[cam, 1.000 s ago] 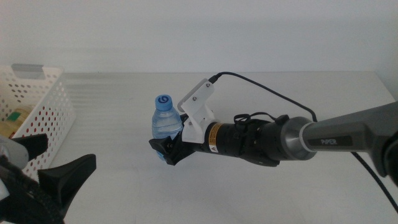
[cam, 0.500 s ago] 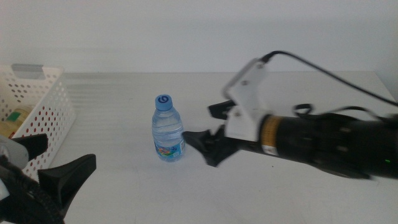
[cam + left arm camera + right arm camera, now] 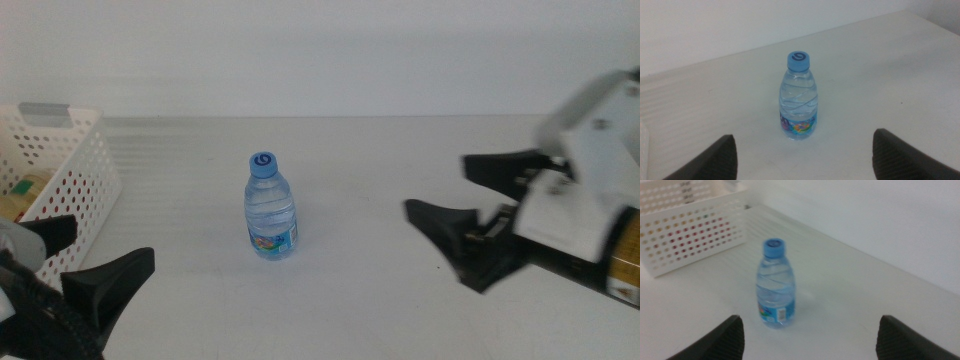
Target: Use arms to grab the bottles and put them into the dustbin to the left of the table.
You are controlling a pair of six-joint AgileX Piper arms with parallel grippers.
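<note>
One water bottle (image 3: pixel 270 210) stands upright mid-frame on the table (image 3: pixel 400 310). One dustbin (image 3: pixel 60 160) sits far left. Right gripper (image 3: pixel 470 215) and left gripper (image 3: pixel 75 270) both gape apart, empty.

The dustbin (image 3: pixel 70 165) is cut off; its contents are unclear.

Bright even light, soft shadows, right gripper (image 3: pixel 478 220) motion-blurred, pics slightly soft

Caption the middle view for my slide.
Small clear blue-capped water bottle stands upright between open left gripper and right gripper.
</note>
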